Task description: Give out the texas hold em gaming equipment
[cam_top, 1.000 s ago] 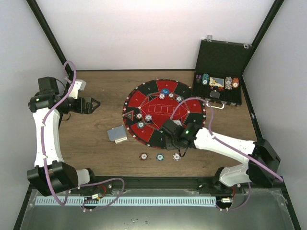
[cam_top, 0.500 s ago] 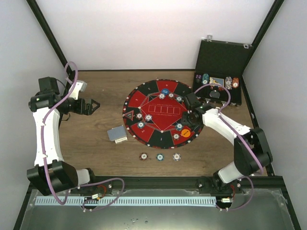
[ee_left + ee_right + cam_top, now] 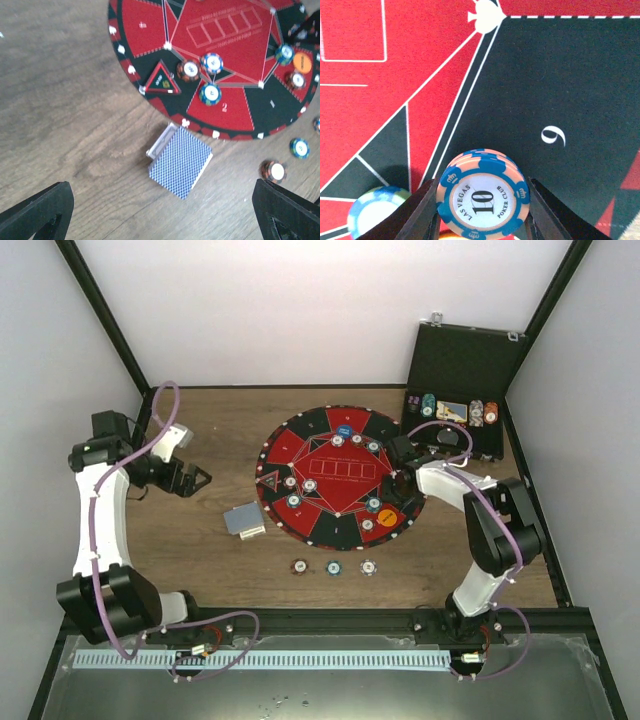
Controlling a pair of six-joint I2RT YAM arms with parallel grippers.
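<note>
My right gripper [image 3: 482,186] is shut on a small stack of blue-and-peach "10" poker chips [image 3: 482,202], held just above a black numbered segment of the mat [image 3: 560,75]. In the top view it [image 3: 402,455] is over the mat's right side. My left gripper [image 3: 196,480] is open and empty over the bare wood, left of the mat. The blue-backed card deck [image 3: 180,162] lies between its spread fingers [image 3: 35,215], well below them. Several chips, a blue button [image 3: 343,430] and an orange button [image 3: 386,517] lie on the mat.
The round red-and-black mat [image 3: 340,475] fills the table's middle. Three chips [image 3: 333,567] lie in a row on the wood in front of it. The open black case [image 3: 455,420] with more chips stands at the back right. The deck [image 3: 244,520] lies by the mat's left edge.
My right arm has swung from the mat's front edge to its right side, uncovering the orange button and chips there. My left gripper has shifted slightly down and stays open.
</note>
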